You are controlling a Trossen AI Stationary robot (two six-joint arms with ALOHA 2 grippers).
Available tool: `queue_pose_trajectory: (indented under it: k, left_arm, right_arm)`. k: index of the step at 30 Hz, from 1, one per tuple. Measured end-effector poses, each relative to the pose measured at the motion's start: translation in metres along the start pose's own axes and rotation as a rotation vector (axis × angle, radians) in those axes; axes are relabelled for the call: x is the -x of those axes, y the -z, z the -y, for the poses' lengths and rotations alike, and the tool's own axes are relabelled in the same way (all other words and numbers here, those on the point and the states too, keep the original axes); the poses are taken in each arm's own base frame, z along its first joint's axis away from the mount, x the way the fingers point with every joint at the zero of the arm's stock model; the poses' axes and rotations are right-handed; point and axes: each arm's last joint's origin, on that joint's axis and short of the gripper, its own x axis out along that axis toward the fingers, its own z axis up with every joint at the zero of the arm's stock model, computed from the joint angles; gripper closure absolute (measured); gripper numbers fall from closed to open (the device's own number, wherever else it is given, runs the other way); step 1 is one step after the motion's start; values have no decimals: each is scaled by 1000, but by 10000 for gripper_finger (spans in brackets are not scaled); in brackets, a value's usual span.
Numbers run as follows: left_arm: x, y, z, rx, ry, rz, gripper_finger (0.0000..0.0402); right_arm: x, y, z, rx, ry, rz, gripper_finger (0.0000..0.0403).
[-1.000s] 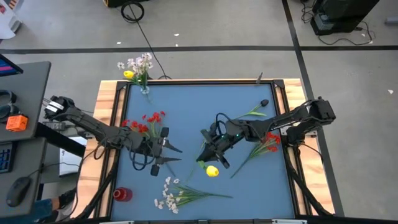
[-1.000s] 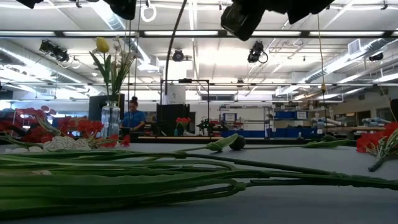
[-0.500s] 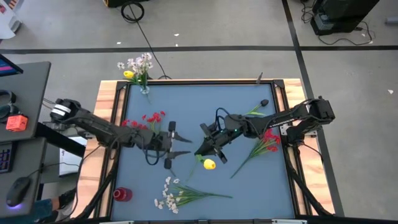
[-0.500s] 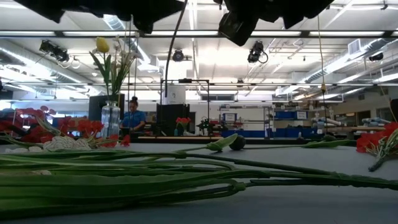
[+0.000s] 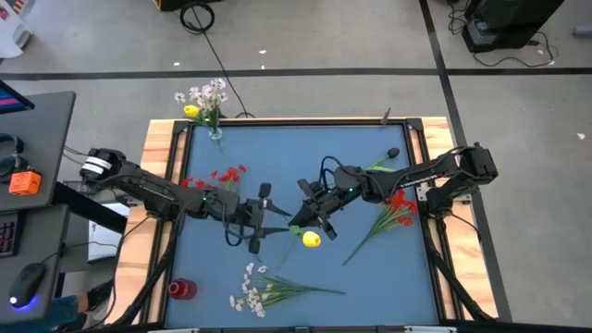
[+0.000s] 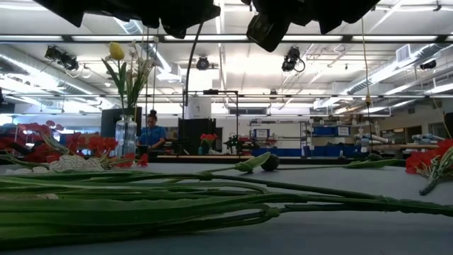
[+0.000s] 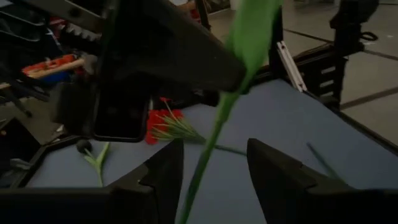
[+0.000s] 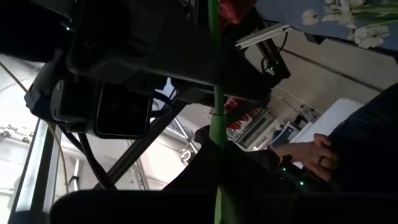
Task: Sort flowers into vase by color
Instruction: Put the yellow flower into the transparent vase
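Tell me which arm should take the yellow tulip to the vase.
Left, probably: the left gripper is open astride the stem of the yellow tulip, which the right gripper holds, and the vase stands on the left arm's side.

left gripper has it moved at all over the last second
Yes. In the high view the left gripper has travelled toward the table's middle, away from the red blossom sprig on the blue table, closing on the yellow tulip bud held by the right gripper.
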Motion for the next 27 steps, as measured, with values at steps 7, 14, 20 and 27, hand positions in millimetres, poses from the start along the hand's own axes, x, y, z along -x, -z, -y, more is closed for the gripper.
queue_pose_trajectory:
  k: [7,14,20,27]
  left_arm:
    - [0,1,-4,-13,-13,-4,337]
    - [-1,3,-8,-4,28,-7,391]
    - [4,1,-7,40,69,27,396]
    - [24,-2,-10,91,38,121,397]
  right_arm:
    - [1,-2,-2,36,4,-5,373]
    - [4,-7,-4,173,13,9,341]
    - [11,-6,-12,415,-29,45,307]
    - [23,0,-25,634,-69,47,280]
